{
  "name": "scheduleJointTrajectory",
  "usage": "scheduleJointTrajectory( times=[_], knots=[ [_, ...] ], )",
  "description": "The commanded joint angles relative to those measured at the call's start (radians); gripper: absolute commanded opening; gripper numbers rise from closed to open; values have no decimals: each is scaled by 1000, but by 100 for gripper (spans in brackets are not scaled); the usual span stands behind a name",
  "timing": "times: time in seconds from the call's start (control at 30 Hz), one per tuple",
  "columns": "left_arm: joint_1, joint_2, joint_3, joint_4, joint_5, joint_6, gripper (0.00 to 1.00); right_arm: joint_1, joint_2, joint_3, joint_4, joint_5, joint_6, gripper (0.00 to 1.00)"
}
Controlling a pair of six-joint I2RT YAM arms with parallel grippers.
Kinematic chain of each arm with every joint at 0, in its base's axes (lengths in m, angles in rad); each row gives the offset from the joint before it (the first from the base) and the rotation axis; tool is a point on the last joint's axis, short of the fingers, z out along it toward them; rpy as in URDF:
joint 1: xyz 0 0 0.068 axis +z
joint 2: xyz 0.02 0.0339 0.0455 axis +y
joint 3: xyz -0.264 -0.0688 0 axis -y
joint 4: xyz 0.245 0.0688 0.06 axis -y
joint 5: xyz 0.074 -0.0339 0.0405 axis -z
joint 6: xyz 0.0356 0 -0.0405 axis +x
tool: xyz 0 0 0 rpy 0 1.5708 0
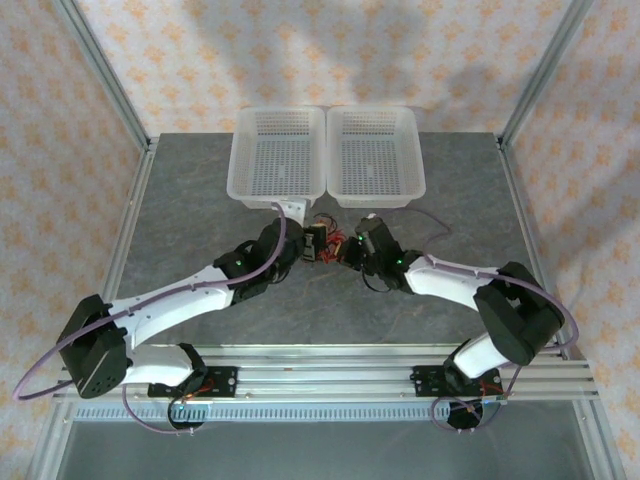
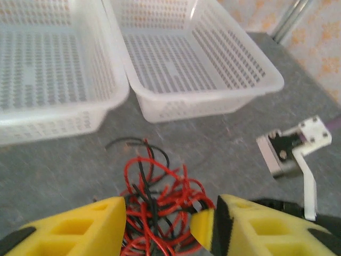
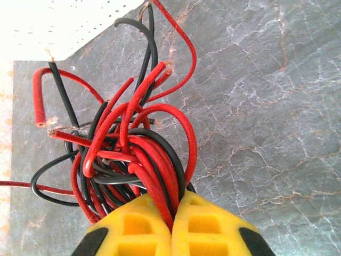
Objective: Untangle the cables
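Where fingers (image 3: 208, 229) pinch, cables (image 3: 133, 154) bunch (tangled).

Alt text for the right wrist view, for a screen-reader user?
The yellow right gripper is shut on a tangled clump of red and black cables that fans out above it over the grey marbled table. A corner of a white basket shows top left.

From above and behind the arm bases (image 1: 205, 383), the top camera looks down over the desk (image 1: 200, 200). The left wrist camera faces forward, low, past the left tool (image 2: 165, 213); the right one looks steeply down, close, past the right tool (image 3: 173, 205). All share the cables (image 1: 337, 245).
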Motion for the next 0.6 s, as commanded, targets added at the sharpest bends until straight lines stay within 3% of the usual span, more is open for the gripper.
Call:
scheduleJointTrajectory(
  times=[0.0, 0.17, 0.57],
  knots=[
    [-16, 55, -22, -39, 53, -106, 44, 3, -27, -20, 9, 36, 44, 0],
    [-16, 183, -1, -32, 20, -203, 41, 3, -46, -15, -13, 33, 39, 0],
    [-6, 395, 39, 52, 18, -244, 41, 3, -73, -24, -16, 14, 43, 0]
  ],
)
